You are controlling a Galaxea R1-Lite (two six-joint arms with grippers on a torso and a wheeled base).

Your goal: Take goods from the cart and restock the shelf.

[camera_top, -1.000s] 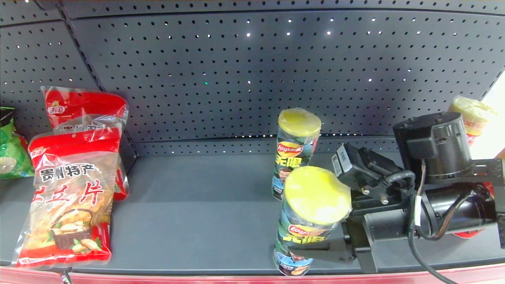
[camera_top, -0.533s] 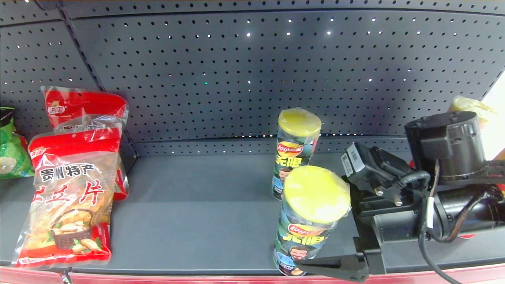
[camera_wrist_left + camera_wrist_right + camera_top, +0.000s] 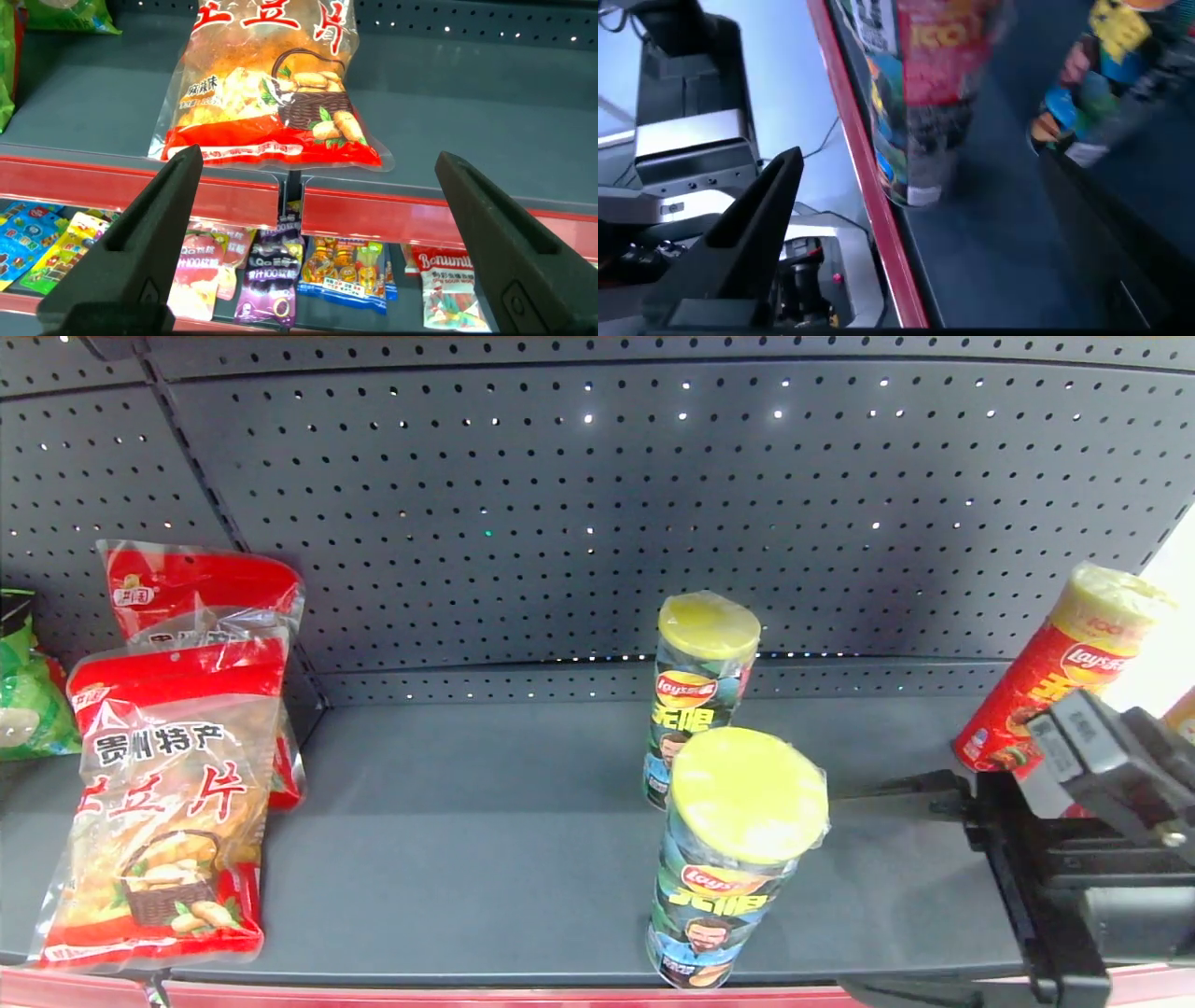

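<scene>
Blurring smears blue-green cans (image 3: 941, 84) beyond right tool (image 3: 920, 163).

We see the shelf (image 3: 467, 859) bearing red bags (image 3: 159, 803) left, two green cans (image 3: 733, 859) centre, a red can (image 3: 1055, 681) right

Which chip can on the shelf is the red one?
The far-right can; the front can and the can behind it, mid-shelf, are blue-green.
</scene>
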